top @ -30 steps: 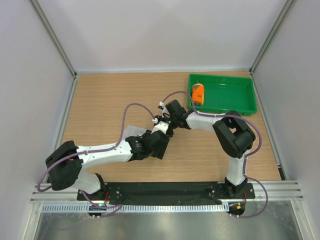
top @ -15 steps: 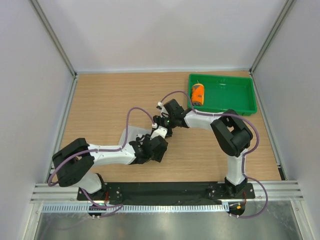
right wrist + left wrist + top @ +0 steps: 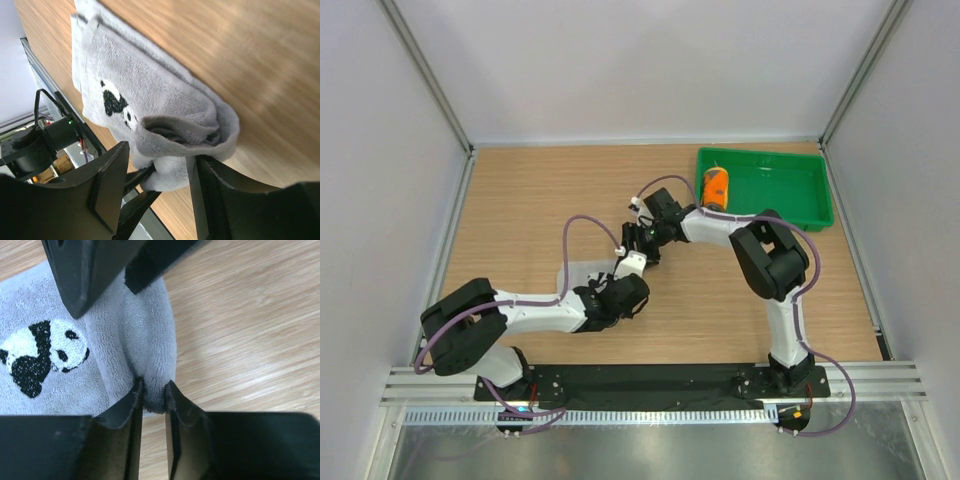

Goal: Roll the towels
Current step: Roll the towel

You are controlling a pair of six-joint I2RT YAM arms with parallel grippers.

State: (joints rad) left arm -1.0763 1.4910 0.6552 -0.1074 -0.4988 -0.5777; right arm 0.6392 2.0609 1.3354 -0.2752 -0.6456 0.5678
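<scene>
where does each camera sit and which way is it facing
Top external: fixed above and behind the robot, looking down on the table; left arm and right arm show, green tray with rolled orange towel far right.
Left wrist: on that wrist, looking down past the left gripper, pinching a fold of the grey towel beside its panda print.
Right wrist: on that wrist, looking back toward the near edge; right gripper is half open around the towel's folded end.
Shared: both wrist views show the panda print.
</scene>
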